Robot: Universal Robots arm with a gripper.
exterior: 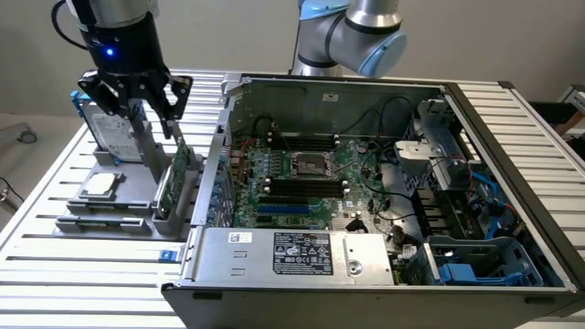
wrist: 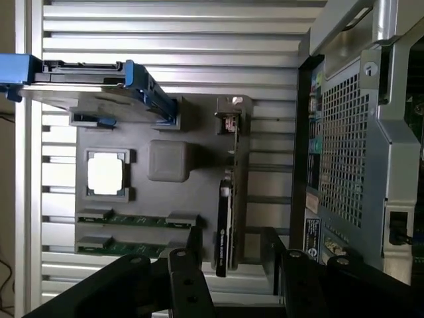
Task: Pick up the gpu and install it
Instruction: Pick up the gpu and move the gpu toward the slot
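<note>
Robot gripper (exterior: 142, 113) over a grey parts holder (exterior: 105, 223) beside an open computer case (exterior: 320, 92).
Its black fingers (exterior: 171, 103) are spread, hanging just above the gpu (exterior: 172, 179), which stands on edge in the holder, at the exterior view's left of the case.

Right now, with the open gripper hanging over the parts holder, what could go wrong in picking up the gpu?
1. The gpu stands on its thin edge in the grey holder. If the open gripper descends off-centre, a finger may hit the card's top edge instead of straddling it.
2. The holder's tall grey block stands close beside the card, so the outer finger might clip it.
</note>
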